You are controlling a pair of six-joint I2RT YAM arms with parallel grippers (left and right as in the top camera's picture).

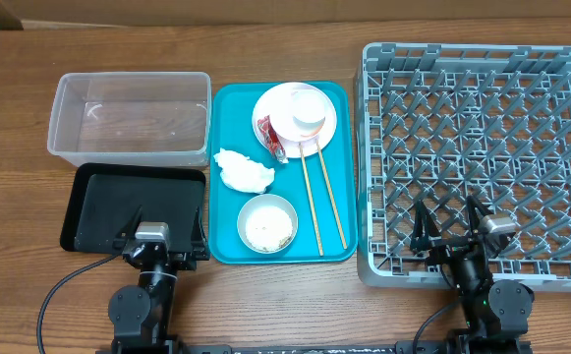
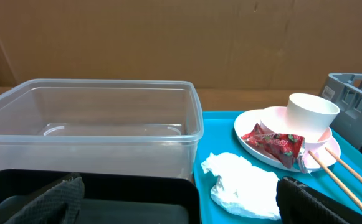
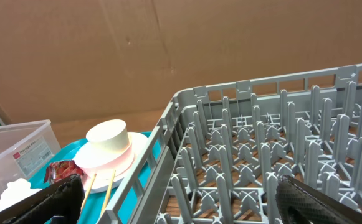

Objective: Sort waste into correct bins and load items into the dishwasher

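Note:
On the teal tray (image 1: 228, 128) lie a crumpled white tissue (image 1: 244, 170), a red snack wrapper (image 1: 269, 136), two chopsticks (image 1: 322, 197) and a small pale bowl (image 1: 267, 223) holding rice grains. A white cup (image 1: 310, 113) stands on the pink-white plate (image 1: 283, 103). Two bowls show, one under the cup. The clear tub (image 1: 128, 118) and black tray (image 1: 133, 206) are at left, the grey dish rack (image 1: 482, 162) at right. My left gripper (image 1: 164, 234) is open over the black tray's near edge. My right gripper (image 1: 449, 228) is open over the rack's near edge. Both are empty.
In the left wrist view the open fingers (image 2: 181, 208) frame the black tray (image 2: 106, 199), tub (image 2: 93, 124), tissue (image 2: 243, 186), wrapper (image 2: 274, 143) and cup (image 2: 311, 112). The right wrist view shows the open fingers (image 3: 181, 205) over the rack's pegs (image 3: 261, 155). Brown cardboard stands behind the wooden table.

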